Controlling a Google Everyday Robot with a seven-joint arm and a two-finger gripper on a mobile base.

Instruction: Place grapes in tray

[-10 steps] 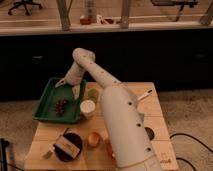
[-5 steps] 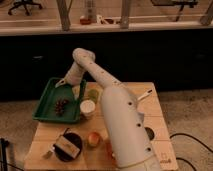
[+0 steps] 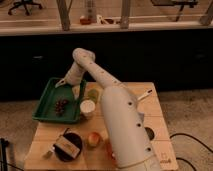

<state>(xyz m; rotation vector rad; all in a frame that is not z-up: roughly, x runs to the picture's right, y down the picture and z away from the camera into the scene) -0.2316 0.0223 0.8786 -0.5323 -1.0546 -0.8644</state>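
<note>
The grapes point(image 3: 61, 105), a small dark purple-red bunch, lie inside the dark green tray point(image 3: 46, 114) at the table's left back. My gripper point(image 3: 69, 85) hangs over the tray's far right part, a little above and behind the grapes and apart from them. My white arm reaches from the lower right up over the table and bends down to the tray.
A white cup point(image 3: 87, 108) stands just right of the tray, with a pale green round thing point(image 3: 93, 94) behind it. A round black bowl point(image 3: 67, 145) holding something sits at the front left. An orange-red fruit point(image 3: 93, 138) lies beside it. A white utensil point(image 3: 144, 95) lies at the right.
</note>
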